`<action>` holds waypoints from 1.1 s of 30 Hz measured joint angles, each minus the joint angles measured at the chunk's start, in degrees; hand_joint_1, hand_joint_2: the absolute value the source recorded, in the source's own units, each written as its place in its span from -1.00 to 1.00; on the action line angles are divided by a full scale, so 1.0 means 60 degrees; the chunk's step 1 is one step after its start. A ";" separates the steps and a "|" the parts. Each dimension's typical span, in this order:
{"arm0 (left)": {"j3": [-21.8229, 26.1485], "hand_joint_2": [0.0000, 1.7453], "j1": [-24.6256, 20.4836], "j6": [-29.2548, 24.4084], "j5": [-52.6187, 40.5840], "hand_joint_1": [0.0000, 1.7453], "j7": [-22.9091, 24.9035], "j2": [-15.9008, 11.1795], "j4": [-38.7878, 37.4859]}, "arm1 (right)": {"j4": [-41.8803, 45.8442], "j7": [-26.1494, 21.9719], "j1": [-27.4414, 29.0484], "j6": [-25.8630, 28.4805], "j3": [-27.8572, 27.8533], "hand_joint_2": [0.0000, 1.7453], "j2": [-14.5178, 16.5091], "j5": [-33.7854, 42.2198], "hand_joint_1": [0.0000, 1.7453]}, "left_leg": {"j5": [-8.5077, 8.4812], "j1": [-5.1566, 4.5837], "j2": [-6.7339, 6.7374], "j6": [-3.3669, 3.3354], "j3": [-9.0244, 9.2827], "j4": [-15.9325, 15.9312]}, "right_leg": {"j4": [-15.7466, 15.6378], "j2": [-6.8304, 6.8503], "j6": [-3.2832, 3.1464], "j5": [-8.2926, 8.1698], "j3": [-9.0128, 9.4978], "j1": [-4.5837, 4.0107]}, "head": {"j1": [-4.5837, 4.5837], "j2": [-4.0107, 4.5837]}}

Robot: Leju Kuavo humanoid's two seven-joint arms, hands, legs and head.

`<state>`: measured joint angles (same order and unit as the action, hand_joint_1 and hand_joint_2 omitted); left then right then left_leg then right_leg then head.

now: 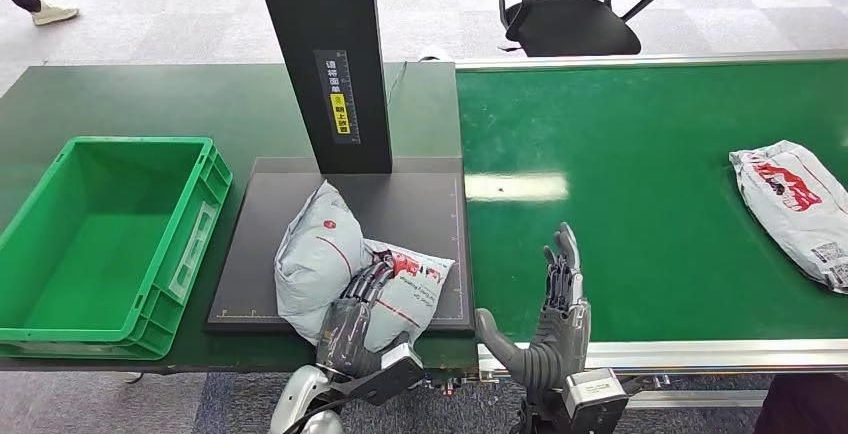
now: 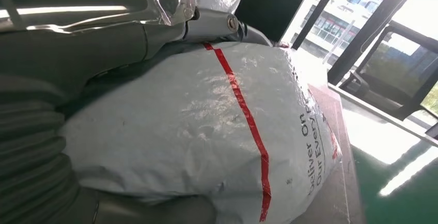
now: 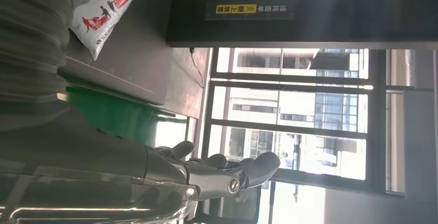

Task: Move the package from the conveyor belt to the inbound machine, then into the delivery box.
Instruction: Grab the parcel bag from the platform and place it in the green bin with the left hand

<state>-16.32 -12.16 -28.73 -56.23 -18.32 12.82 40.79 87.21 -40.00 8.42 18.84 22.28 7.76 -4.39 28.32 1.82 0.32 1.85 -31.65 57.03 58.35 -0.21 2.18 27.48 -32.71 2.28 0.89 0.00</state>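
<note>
Two packages, head view: a grey package (image 1: 335, 259) lies crumpled on the dark platform (image 1: 420, 204) of the inbound machine, below its black column (image 1: 325, 54); a second package (image 1: 795, 204) lies on the green conveyor belt (image 1: 620, 174), well apart to the right.
Long axis, head view: the near package runs from the column's foot toward the platform's front edge, its red-printed end toward the front right; the far one runs diagonally across the belt.
Left hand, head view: the left hand (image 1: 355, 319) comes in from below, dark fingers (image 1: 372, 279) curled over the package's front part, gripping it.
Right hand, head view: the right hand (image 1: 550, 324) stands upright over the belt's near edge, fingers spread, thumb out to the side, holding nothing.
Delivery box, head view: a green crate (image 1: 110, 239) sits on the green tabletop (image 1: 150, 94) just left of the platform.
Background, head view: a black office chair (image 1: 575, 4) stands behind the belt.
Left wrist view: the package (image 2: 206, 126) is clasped by the hand (image 2: 124, 33), showing a red stripe and black lettering that the head view also shows.
Right wrist view: the open hand (image 3: 206, 172), fingers extended and apart, a corner of the package (image 3: 106, 12) on the platform, and the column's yellow label (image 3: 236, 9).
</note>
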 joint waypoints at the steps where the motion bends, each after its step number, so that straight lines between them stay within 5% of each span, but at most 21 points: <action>1: 0.0042 1.00 -0.0008 -0.0104 0.0051 0.94 -0.0130 0.0014 -0.0023 | -0.0005 0.0000 0.0023 0.0039 -0.0002 1.00 -0.0001 -0.0002 -1.00 | -0.0001 0.0000 0.0001 -0.0001 0.0005 0.0000 | 0.0000 -0.0001 0.0000 -0.0001 0.0004 0.0000 | 0.0001 0.0000; 11: 0.0282 1.00 0.0716 -0.1250 0.0767 0.93 -0.1178 0.0031 0.1809 | -0.0002 0.0059 0.0447 0.0581 0.0014 1.00 -0.0012 -0.0100 -1.00 | -0.0007 0.0002 0.0011 0.0000 -0.0030 0.0001 | 0.0007 -0.0010 -0.0010 -0.0016 -0.0028 -0.0003 | -0.0001 0.0000; 18: 0.0491 1.00 0.2019 -0.1847 0.2380 0.88 -0.3291 0.0010 0.5197 | -0.0007 0.0056 0.0533 0.0674 0.0039 1.00 -0.0021 -0.0048 -1.00 | 0.0000 0.0003 0.0019 0.0004 -0.0089 0.0001 | 0.0008 -0.0020 -0.0011 -0.0013 -0.0090 -0.0004 | -0.0001 0.0000; 27: 0.0429 1.00 0.3353 -0.1876 0.3343 0.73 -0.3380 0.0102 1.0520 | -0.0077 0.0005 0.0528 0.0693 0.0013 1.00 -0.0042 0.0065 -1.00 | 0.0003 0.0003 0.0018 0.0007 -0.0100 0.0001 | 0.0007 -0.0021 -0.0013 -0.0008 -0.0097 -0.0005 | 0.0004 0.0000; 33: 0.1048 1.00 0.2778 -0.1873 0.4107 0.66 -0.3374 0.0244 1.2052 | -0.0147 0.0004 0.0416 0.0475 -0.0011 1.00 -0.0036 0.0029 -1.00 | 0.0000 0.0005 0.0013 0.0006 -0.0085 0.0000 | 0.0007 -0.0015 -0.0013 -0.0010 -0.0078 -0.0006 | 0.0006 0.0000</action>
<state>-10.04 4.50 -39.97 -31.59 -38.57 14.28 113.11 86.32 -39.98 10.92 21.69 22.22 7.55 -4.22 28.32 1.85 0.40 1.88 -32.16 57.03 58.39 -0.30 2.10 27.42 -33.18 2.25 0.92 0.00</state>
